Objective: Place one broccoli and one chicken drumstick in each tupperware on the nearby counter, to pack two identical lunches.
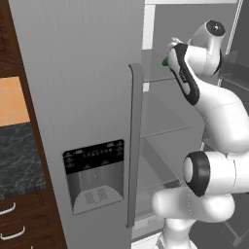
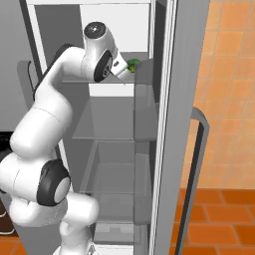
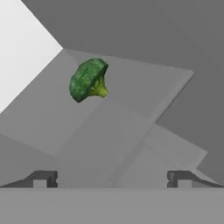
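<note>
Facing broccoli [image 3: 89,79] ahead, gripper [image 3: 112,178] apart (jaws wide).

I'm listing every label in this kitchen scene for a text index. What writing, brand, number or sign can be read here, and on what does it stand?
No text can be read in these pictures.
Dispenser panel on the closed fridge door: small pale marks in rows on the black strip, too small and blurred to read.
Broccoli, fridge shelf and gripper: no marking visible.

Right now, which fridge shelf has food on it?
The top shelf: a broccoli lies on it, ahead of the open gripper. The lower shelves look bare.
</note>
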Robot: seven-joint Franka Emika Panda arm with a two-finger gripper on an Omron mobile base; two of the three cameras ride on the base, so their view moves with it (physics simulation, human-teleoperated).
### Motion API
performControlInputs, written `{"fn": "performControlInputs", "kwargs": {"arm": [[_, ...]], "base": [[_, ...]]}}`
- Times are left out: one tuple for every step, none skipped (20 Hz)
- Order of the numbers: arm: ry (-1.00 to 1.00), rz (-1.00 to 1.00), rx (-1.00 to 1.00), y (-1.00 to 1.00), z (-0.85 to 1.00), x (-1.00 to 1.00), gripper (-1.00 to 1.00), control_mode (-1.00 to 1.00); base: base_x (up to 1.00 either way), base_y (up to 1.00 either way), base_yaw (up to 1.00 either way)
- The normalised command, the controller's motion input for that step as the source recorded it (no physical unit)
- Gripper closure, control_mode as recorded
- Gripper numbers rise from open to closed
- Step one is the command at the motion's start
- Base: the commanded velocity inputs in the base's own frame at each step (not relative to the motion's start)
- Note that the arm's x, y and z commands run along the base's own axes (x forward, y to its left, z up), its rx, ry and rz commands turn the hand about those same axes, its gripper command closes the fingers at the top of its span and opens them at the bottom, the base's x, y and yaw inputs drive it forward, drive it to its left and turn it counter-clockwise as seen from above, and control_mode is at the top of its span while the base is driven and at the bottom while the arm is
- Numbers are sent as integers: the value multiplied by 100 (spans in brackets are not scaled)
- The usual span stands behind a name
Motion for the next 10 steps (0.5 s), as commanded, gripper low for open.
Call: {"fn": "performControlInputs", "kwargs": {"arm": [[10,0,1,-29,0,75,-100,-100],[9,0,1,-31,0,71,-100,-100],[7,0,0,-33,0,74,-100,-100],[4,0,0,-27,0,75,-100,-100],[1,0,0,-22,-4,77,-100,-100],[0,0,0,-16,-7,73,-100,-100],[0,0,0,-15,-11,69,-100,-100],[0,0,0,-13,-14,68,-100,-100],[0,0,0,-9,-25,64,-100,-100],[0,0,0,-8,-30,64,-100,-100]], "base": [[0,0,0],[0,0,0],[0,0,0],[0,0,0],[0,0,0],[0,0,0],[0,0,0],[0,0,0],[0,0,0],[0,0,0]]}}
